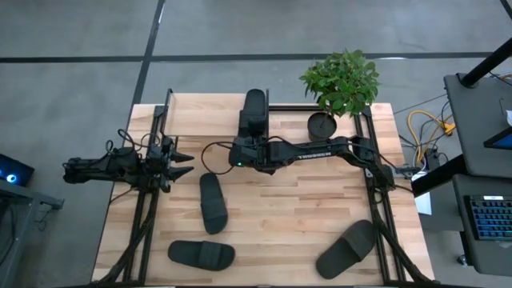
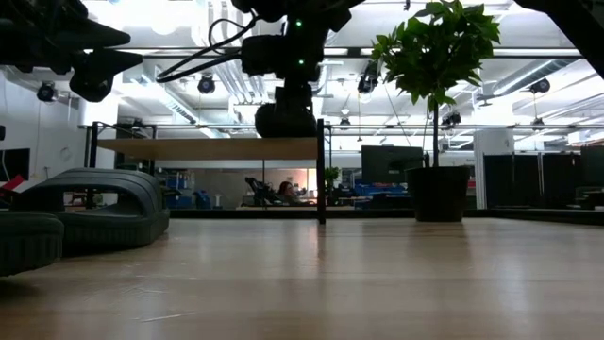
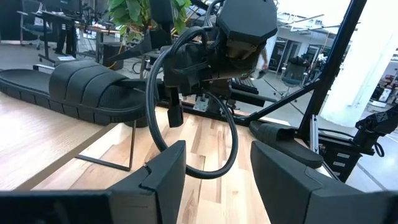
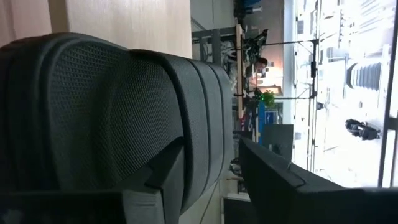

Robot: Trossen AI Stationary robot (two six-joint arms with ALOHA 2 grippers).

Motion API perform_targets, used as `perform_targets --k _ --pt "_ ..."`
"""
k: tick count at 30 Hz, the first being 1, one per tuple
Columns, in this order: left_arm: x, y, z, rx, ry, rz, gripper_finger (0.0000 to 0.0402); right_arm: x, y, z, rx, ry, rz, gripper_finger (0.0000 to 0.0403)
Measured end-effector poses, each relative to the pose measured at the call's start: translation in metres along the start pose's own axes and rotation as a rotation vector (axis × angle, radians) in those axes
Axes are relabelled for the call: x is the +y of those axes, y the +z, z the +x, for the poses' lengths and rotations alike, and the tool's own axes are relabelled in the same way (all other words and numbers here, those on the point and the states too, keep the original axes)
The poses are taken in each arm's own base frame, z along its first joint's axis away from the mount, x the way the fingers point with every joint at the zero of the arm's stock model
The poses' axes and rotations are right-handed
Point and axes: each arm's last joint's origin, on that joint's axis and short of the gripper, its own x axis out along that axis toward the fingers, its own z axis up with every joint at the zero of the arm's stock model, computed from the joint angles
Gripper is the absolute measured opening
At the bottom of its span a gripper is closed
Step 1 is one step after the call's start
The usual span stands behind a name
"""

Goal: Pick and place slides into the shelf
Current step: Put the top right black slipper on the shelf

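Gripping a slide — right gripper, arm lettering unreadable.

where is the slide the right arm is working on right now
In the high view it sits on the shelf at the table's far edge, left of the potted plant: slide, with the right hand at its near end.
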Motion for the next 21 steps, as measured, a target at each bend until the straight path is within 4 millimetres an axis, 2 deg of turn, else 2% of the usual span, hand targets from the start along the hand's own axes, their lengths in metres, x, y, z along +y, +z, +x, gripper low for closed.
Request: perform_targets --k 12,21 --pt "0.000 0.000 0.000 0.001 0.000 0.000 0.0167 -0.001 -0.002 -0.001 -0.008 0.035 0.021 0.0204" --pt "0.000 0.000 0.000 0.001 0.000 0.000 0.0167 -0.011 -0.004 -0.010 -0.047 0.082 0.082 0.0212"
